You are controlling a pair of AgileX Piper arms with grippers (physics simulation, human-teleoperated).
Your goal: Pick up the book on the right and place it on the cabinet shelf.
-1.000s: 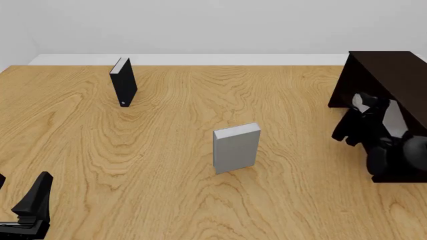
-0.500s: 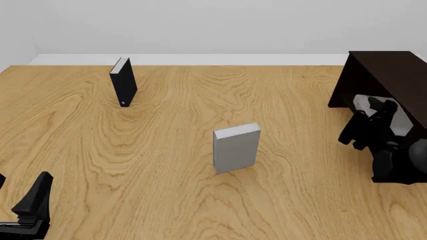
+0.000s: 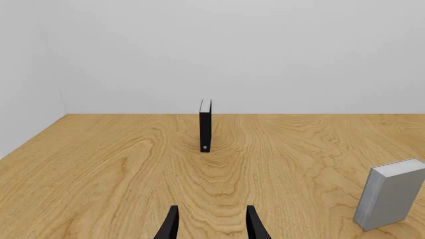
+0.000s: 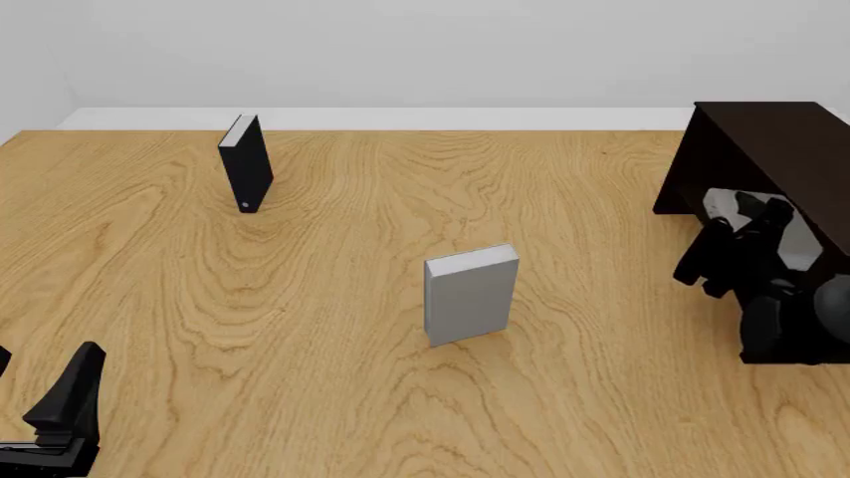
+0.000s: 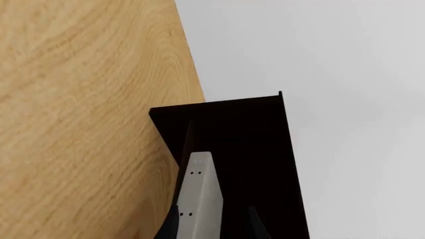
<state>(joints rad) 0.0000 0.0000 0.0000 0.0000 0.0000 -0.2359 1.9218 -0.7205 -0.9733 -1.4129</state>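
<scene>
The mid-grey book point(image 4: 795, 239) with a whitish page edge point(image 5: 199, 199) stands inside the very dark brown cabinet point(image 4: 770, 139), on its shelf. My right gripper point(image 4: 750, 217) reaches into the cabinet opening. In the right wrist view its fingers point(image 5: 171, 226) stand apart on either side of the book, at the same wide gap as my open left gripper, with a dark gap on one side. My left gripper point(image 4: 40, 376) is open and empty at the near left corner, also shown in the left wrist view point(image 3: 211, 226).
A paler silvery-grey book point(image 4: 471, 294) stands upright mid-table and also shows in the left wrist view point(image 3: 391, 199). A thin black book point(image 4: 246, 162) stands at the far left and shows in the left wrist view point(image 3: 205, 124). The cabinet point(image 5: 252, 139) sits at the table's right edge.
One second ago my right gripper held the book just inside the cabinet. It has moved right, further into the opening, with the book. In the last half second almost nothing moved. The left arm is still.
</scene>
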